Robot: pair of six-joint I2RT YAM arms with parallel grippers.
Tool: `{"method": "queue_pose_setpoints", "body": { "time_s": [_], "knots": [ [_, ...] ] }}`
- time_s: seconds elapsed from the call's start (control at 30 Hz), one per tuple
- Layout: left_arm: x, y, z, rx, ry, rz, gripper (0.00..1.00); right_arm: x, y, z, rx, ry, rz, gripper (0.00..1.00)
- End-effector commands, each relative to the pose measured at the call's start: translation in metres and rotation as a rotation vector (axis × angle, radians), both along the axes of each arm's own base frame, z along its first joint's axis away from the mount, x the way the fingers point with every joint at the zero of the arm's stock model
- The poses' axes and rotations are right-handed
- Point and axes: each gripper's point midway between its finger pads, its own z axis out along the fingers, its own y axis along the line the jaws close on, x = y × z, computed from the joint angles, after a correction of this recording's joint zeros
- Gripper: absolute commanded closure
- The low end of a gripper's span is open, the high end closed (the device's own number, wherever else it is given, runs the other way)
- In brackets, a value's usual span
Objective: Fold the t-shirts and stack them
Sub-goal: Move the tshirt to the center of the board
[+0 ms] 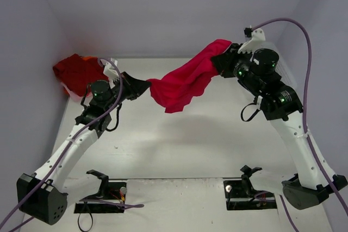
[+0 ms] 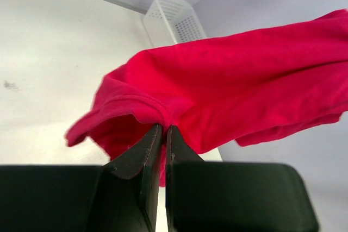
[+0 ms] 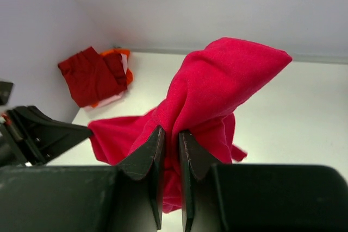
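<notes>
A bright red t-shirt (image 1: 185, 80) hangs stretched in the air between both arms, above the table. My left gripper (image 1: 145, 86) is shut on its left end; in the left wrist view the cloth (image 2: 228, 85) is pinched between the fingertips (image 2: 164, 130). My right gripper (image 1: 220, 61) is shut on the other end, held higher; the right wrist view shows bunched cloth (image 3: 217, 85) clamped at its jaws (image 3: 172, 133). A darker red t-shirt (image 1: 76, 71) lies folded at the far left corner, also seen as a bundle (image 3: 92, 74) in the right wrist view.
The dark red bundle rests on orange and pale cloth (image 3: 117, 58). A white mesh basket (image 2: 174, 20) stands near the back wall in the left wrist view. White table (image 1: 179, 145) lies below the hanging shirt. Walls close in on three sides.
</notes>
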Motion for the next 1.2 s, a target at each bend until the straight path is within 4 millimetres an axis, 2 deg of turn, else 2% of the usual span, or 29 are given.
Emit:
{"method": "queue_pose_setpoints", "body": {
  "time_s": [0.0, 0.03, 0.13, 0.27, 0.33, 0.37, 0.4, 0.43, 0.47, 0.5, 0.57, 0.63, 0.7, 0.73, 0.83, 0.9, 0.93, 0.97, 1.03, 1.07, 1.1, 1.13, 1.17],
  "knots": [
    [-0.006, 0.006, 0.022, 0.044, -0.042, -0.017, 1.00, -0.008, 0.006, 0.023, 0.063, -0.084, 0.038, 1.00],
    [-0.005, 0.007, 0.025, 0.041, -0.047, -0.017, 1.00, -0.008, 0.009, 0.013, 0.060, -0.059, 0.051, 1.00],
    [-0.003, 0.008, 0.038, 0.037, -0.059, -0.020, 1.00, -0.011, 0.012, -0.002, 0.060, -0.026, 0.069, 0.99],
    [-0.002, 0.007, 0.055, 0.039, -0.085, -0.026, 1.00, -0.012, 0.012, -0.034, 0.051, 0.037, 0.063, 0.94],
    [0.000, 0.008, 0.060, 0.046, -0.084, -0.028, 1.00, -0.013, 0.014, -0.046, 0.048, 0.065, 0.072, 0.77],
    [-0.001, 0.009, 0.073, 0.046, -0.108, -0.026, 1.00, -0.014, 0.015, -0.053, 0.046, 0.080, 0.081, 0.70],
    [0.000, 0.010, 0.077, 0.058, -0.116, -0.023, 1.00, -0.015, 0.018, -0.068, 0.034, 0.113, 0.097, 0.59],
    [0.000, 0.012, 0.073, 0.074, -0.087, -0.021, 1.00, -0.016, 0.019, -0.077, 0.029, 0.132, 0.103, 0.51],
    [0.000, 0.013, 0.086, 0.078, -0.113, -0.019, 1.00, -0.019, 0.018, -0.082, 0.029, 0.140, 0.102, 0.39],
    [-0.002, 0.014, 0.087, 0.084, -0.107, -0.020, 1.00, -0.020, 0.018, -0.098, 0.021, 0.172, 0.100, 0.37],
    [-0.002, 0.015, 0.097, 0.085, -0.120, -0.016, 1.00, -0.023, 0.018, -0.108, 0.023, 0.190, 0.100, 0.33],
    [-0.002, 0.014, 0.098, 0.083, -0.110, -0.018, 1.00, -0.028, 0.024, -0.128, 0.036, 0.232, 0.117, 0.32],
    [-0.003, 0.015, 0.101, 0.073, -0.112, -0.014, 1.00, -0.034, 0.030, -0.139, 0.056, 0.249, 0.139, 0.32],
    [-0.003, 0.014, 0.101, 0.071, -0.109, -0.015, 1.00, -0.040, 0.041, -0.154, 0.073, 0.268, 0.166, 0.32],
    [-0.003, 0.017, 0.102, 0.076, -0.103, -0.002, 1.00, -0.048, 0.059, -0.178, 0.088, 0.275, 0.198, 0.32],
    [-0.003, 0.018, 0.104, 0.083, -0.102, 0.005, 1.00, -0.062, 0.083, -0.193, 0.066, 0.287, 0.256, 0.32],
    [-0.002, 0.019, 0.104, 0.086, -0.100, 0.009, 1.00, -0.059, 0.091, -0.201, 0.051, 0.284, 0.249, 0.32],
    [-0.003, 0.019, 0.106, 0.090, -0.103, 0.012, 1.00, -0.073, 0.110, -0.206, 0.028, 0.283, 0.297, 0.33],
    [-0.002, 0.023, 0.107, 0.100, -0.100, 0.030, 1.00, -0.080, 0.129, -0.207, -0.013, 0.261, 0.314, 0.33],
    [-0.001, 0.024, 0.107, 0.108, -0.101, 0.037, 1.00, -0.072, 0.135, -0.206, -0.069, 0.221, 0.265, 0.33],
    [-0.002, 0.025, 0.107, 0.110, -0.099, 0.039, 1.00, -0.088, 0.151, -0.205, -0.102, 0.200, 0.297, 0.33],
    [-0.002, 0.026, 0.108, 0.110, -0.100, 0.046, 1.00, -0.089, 0.158, -0.211, -0.143, 0.193, 0.287, 0.34],
    [-0.003, 0.027, 0.108, 0.113, -0.102, 0.050, 1.00, -0.088, 0.163, -0.209, -0.175, 0.158, 0.265, 0.35]
  ]
}}
